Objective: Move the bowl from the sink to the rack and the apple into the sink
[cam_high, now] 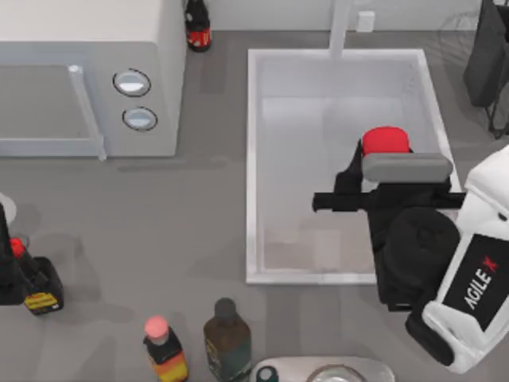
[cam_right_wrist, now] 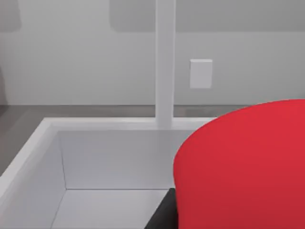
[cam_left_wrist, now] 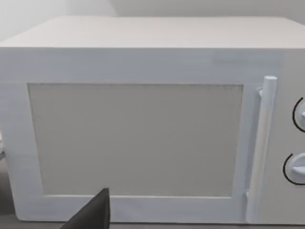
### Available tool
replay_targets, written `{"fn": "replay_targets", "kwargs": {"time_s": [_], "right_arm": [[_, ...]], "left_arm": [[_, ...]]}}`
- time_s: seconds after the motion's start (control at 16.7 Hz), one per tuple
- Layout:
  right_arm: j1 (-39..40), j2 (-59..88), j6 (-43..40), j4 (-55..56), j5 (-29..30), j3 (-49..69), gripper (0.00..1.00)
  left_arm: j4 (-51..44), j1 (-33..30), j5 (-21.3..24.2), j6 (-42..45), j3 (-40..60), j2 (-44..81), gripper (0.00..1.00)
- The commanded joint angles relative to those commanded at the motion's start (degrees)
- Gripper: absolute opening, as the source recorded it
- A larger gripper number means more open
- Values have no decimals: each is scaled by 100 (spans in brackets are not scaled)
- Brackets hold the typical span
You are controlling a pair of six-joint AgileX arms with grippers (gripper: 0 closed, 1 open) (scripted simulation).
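Note:
The red apple hangs over the right half of the white sink, with my right gripper shut on it. In the right wrist view the apple looms close, above the sink's basin and in front of the white tap. One dark fingertip pokes out beside the fruit. The sink floor that I can see is bare; the bowl is out of view. A dark wire rack stands at the back right. My left arm is parked at the left edge, facing the microwave.
The white microwave fills the back left. A dark bottle stands to the right of it and another by my left arm. Two more bottles and a metallic object line the front edge.

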Motion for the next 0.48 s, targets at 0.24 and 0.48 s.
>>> {"fn": "replay_targets", "kwargs": {"time_s": [0.24, 0.48], "right_arm": [[0, 0, 0, 0, 0, 0, 38], [0, 0, 0, 0, 0, 0, 68]], "left_arm": [[0, 0, 0, 0, 0, 0, 100], [0, 0, 0, 0, 0, 0, 100]]}}
